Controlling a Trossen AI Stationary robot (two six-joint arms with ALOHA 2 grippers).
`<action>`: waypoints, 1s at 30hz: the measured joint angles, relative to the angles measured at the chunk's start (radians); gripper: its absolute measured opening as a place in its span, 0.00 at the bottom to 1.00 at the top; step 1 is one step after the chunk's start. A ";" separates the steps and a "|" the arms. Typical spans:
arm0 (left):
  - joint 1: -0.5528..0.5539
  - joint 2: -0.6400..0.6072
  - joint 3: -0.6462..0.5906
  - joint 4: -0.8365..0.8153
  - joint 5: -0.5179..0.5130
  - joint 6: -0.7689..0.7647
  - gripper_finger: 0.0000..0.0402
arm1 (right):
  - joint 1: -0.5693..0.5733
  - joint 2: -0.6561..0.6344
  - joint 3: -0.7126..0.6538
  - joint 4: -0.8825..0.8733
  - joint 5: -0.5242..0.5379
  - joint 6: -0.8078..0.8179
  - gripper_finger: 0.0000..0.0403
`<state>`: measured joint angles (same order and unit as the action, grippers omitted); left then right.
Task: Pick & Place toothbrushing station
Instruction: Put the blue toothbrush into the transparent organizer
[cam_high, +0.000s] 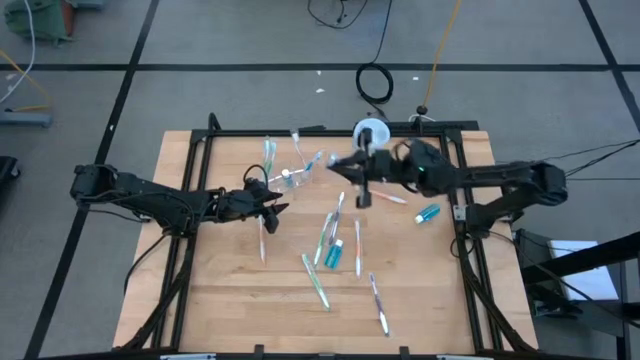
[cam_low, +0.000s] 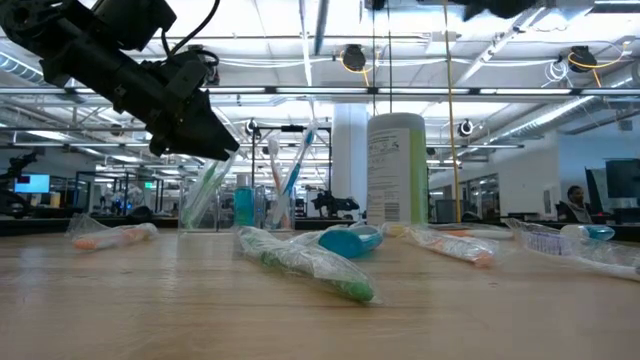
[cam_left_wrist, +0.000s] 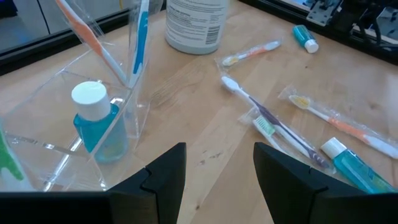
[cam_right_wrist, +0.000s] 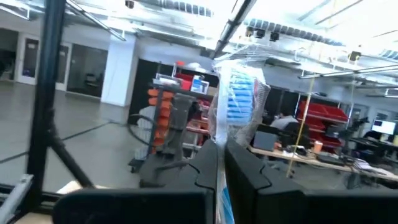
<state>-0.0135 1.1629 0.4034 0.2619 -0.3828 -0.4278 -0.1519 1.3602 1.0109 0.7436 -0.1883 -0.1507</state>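
Partly done: clear cup (cam_left_wrist: 74, 143) near tabletop (cam_high: 230, 300) back edge holds few brushes, 1 teal tube (cam_left_wrist: 96, 121). Right claw (cam_right_wrist: 219, 163) clamped on wrapped blue-bristle toothbrush (cam_right_wrist: 239, 93), above the cup. Left claw (cam_left_wrist: 214, 165) partly open, empty, beside cup. Many brushes left loose. Canister (cam_low: 396, 168) label unreadable.

- A pale-green canister (cam_low: 396, 168) with a white lid (cam_high: 370, 131) stood upright near the table's far edge.
- A coiled black cable (cam_high: 375, 82) lay on the grey floor (cam_high: 250, 40) beyond the wooden table (cam_high: 230, 300).
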 joint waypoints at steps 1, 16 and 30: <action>0.000 0.000 0.000 0.001 0.000 0.000 0.48 | -0.017 0.029 0.031 -0.003 -0.015 0.002 0.02; 0.000 0.000 0.000 0.004 0.024 0.005 0.48 | -0.195 0.443 0.304 -0.048 -0.026 0.146 0.02; 0.000 0.000 0.000 0.002 0.024 0.006 0.48 | -0.191 0.628 0.305 0.063 0.059 0.192 0.02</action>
<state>-0.0135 1.1626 0.4034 0.2642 -0.3592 -0.4221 -0.3428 1.9885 1.3155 0.8062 -0.1295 0.0418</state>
